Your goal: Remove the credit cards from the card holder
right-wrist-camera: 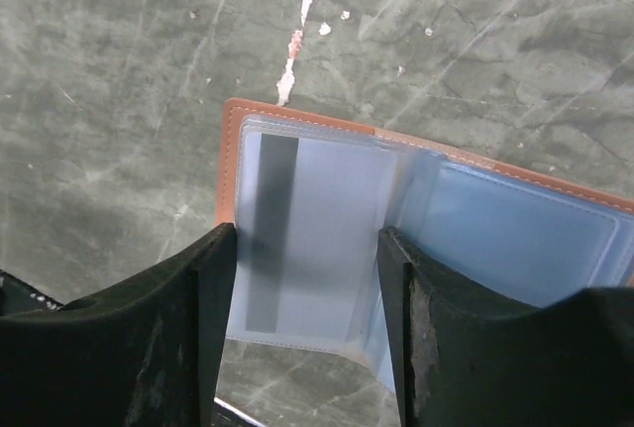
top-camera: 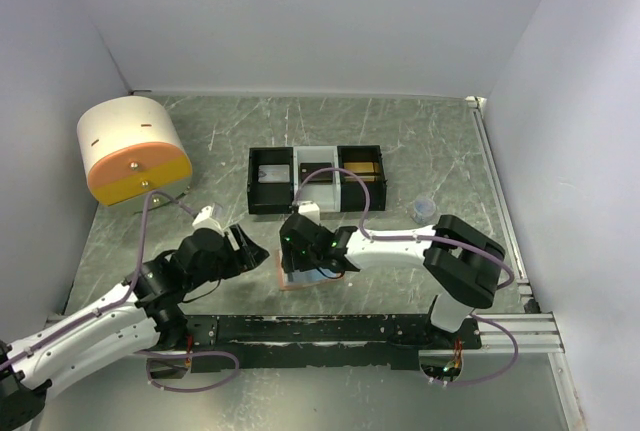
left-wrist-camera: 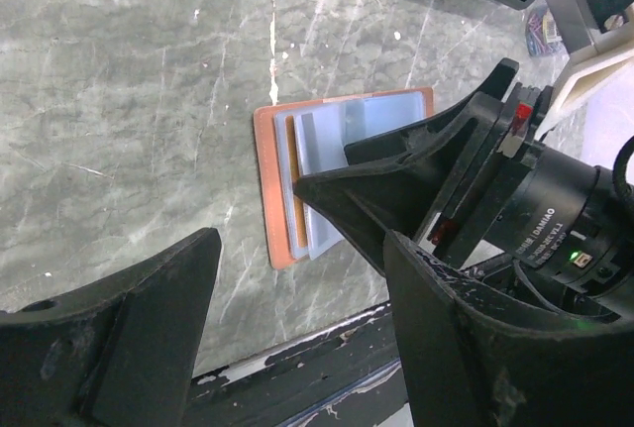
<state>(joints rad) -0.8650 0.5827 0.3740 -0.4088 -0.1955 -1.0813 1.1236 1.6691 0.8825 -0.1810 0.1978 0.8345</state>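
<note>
Right gripper (right-wrist-camera: 307, 239): jaws spread, nothing gripped, straddling one leaf.
Card holder (left-wrist-camera: 297, 150): open flat, directly beneath it.
Left gripper (left-wrist-camera: 297, 278): released, at holder's 9 o'clock.

left white-and-black arm (top-camera: 100, 331): stretched forward and rightward from base, held low | left black two-finger gripper (top-camera: 250, 249) (left-wrist-camera: 297, 348): jaws wide apart, nothing between, aimed at right wrist | right white-and-black arm (top-camera: 390, 246): elbow bent, forearm reaching leftward | right black two-finger gripper (top-camera: 312, 269) (right-wrist-camera: 307, 328): pitched downward, jaws parted, fingertips low
</note>
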